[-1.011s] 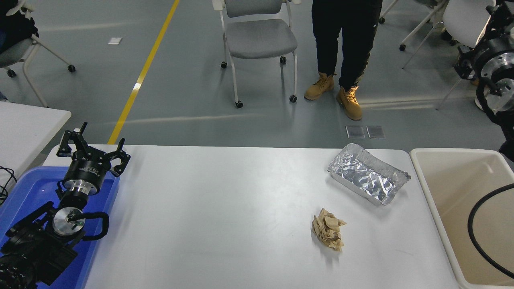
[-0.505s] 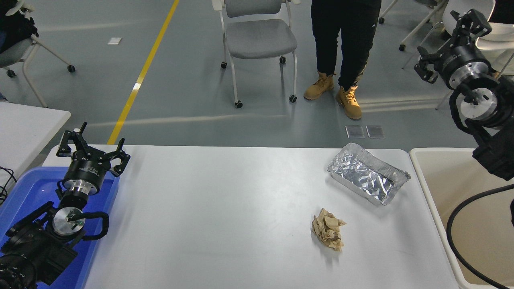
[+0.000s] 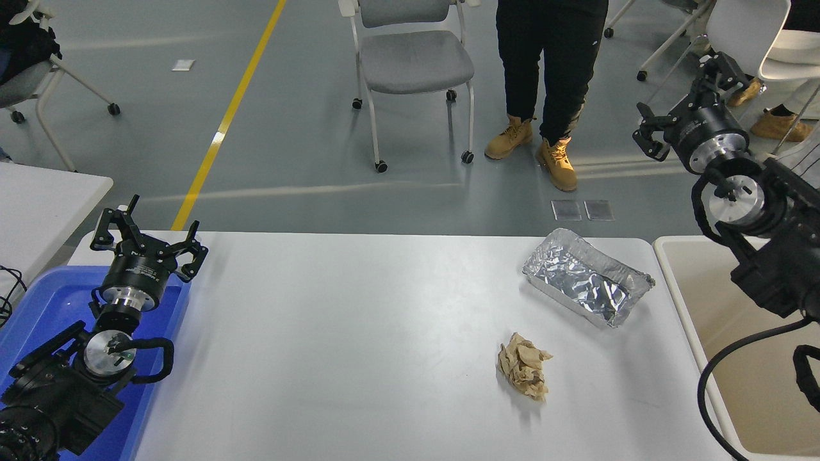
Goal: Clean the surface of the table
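Note:
The glossy white table surface [image 3: 359, 333] fills the lower middle of the head view. A crumpled brown paper wad [image 3: 524, 365] lies on it right of centre. An empty foil tray [image 3: 586, 277] lies at the far right corner. My right gripper [image 3: 685, 96] is open and empty, raised above the floor beyond the table's far right corner, far from the wad and tray. My left gripper [image 3: 148, 232] is open and empty, parked over the blue bin at the lower left.
A blue bin [image 3: 45, 307] sits at the table's left end. A beige bin [image 3: 737, 307] stands against the right end. A person in black trousers and tan boots [image 3: 551, 77] stands beyond the far edge beside a grey chair [image 3: 413, 57]. A smaller white table [image 3: 38, 198] is at the left.
My right arm has swung in from the right edge, moving left and lower in the picture; its gripper now shows fully. The wad, tray and left arm have not moved.

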Tool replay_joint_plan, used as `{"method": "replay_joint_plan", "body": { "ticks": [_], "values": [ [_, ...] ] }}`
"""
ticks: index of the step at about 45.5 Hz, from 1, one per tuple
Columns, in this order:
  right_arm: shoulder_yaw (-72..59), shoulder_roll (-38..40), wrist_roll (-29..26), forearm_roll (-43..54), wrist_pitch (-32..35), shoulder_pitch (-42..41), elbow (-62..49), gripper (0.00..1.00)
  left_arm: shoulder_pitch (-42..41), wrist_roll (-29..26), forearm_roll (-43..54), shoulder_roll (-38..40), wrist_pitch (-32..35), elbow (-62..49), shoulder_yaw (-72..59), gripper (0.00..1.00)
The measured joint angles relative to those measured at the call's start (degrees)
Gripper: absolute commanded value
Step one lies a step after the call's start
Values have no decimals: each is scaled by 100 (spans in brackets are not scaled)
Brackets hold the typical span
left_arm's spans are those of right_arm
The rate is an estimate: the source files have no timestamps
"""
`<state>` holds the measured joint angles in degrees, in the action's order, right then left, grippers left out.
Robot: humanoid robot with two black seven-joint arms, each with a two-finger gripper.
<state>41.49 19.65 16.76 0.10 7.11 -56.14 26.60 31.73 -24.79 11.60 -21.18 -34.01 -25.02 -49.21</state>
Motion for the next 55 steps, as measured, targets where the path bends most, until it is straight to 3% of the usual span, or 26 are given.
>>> {"method": "replay_joint_plan", "body": {
  "ticks": [28,55],
  "values": [
    [-25,-240,587,-1,199,854,0,98,0,0,0,0,0,3,-1,100],
    [-131,-77,673,61,203,849,-47,98,0,0,0,0,0,1,-1,100]
  ]
}}
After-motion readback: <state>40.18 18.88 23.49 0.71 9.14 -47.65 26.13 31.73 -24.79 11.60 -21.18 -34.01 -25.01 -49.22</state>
